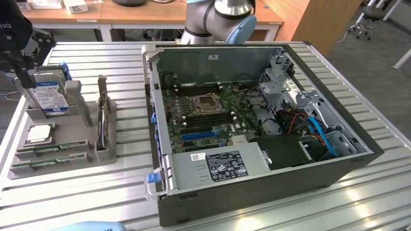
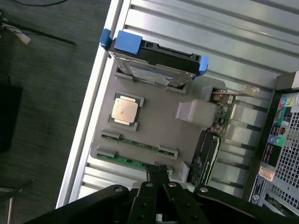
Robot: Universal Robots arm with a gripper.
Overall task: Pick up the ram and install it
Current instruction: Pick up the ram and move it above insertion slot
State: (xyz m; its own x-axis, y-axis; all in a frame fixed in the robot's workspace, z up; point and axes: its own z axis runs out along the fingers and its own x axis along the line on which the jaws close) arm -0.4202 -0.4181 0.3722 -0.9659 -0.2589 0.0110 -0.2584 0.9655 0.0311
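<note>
Ram [image 2: 124,161] sits in the outermost slot of the gray tray [image 2: 154,122], below and just ahead of the end effector [image 2: 158,171], whose fingers are clenched on nothing. A twin stick [image 2: 140,144] lies one slot farther from it, with the processor [image 2: 124,111] beyond. The open case [image 1: 257,202] stands well off to one side. This looks like the approach before the pick. A grasp calls for parted fingers straddling the ram's thin edge, clear of the twin.
</note>
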